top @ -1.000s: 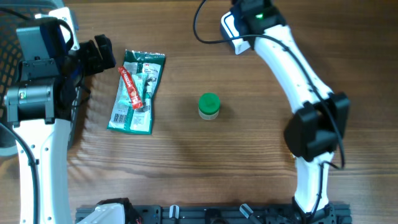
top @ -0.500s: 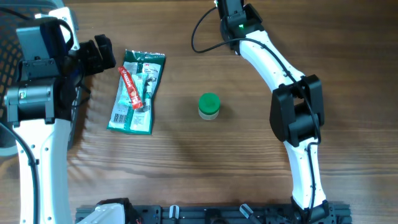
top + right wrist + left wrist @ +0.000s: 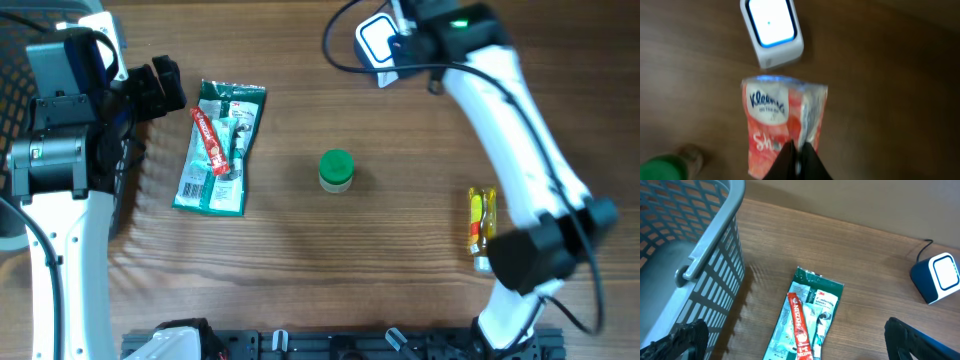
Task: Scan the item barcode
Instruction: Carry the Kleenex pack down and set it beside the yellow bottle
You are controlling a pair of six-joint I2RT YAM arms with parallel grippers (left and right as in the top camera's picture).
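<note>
My right gripper point(image 3: 797, 151) is shut on a red and white Kleenex tissue pack point(image 3: 771, 125), pinching its folded edge. The pack hangs just in front of the white barcode scanner point(image 3: 772, 31), whose window glows blue-white. From overhead the scanner point(image 3: 377, 40) sits at the table's far edge, with the right arm point(image 3: 505, 120) reaching over beside it; the pack is hidden under the wrist there. My left gripper point(image 3: 797, 347) is open wide above a green packet point(image 3: 812, 307), with nothing between its fingers.
A green packet with a red sachet on it point(image 3: 220, 148) lies left of centre. A green-capped jar point(image 3: 336, 170) stands mid-table. A yellow item point(image 3: 482, 228) lies at the right. A grey mesh basket point(image 3: 700, 255) is at the far left.
The right arm has swung: its elbow moved out to the lower right, uncovering the yellow item, and its wrist shifted right beside the scanner. The left arm has not moved.
</note>
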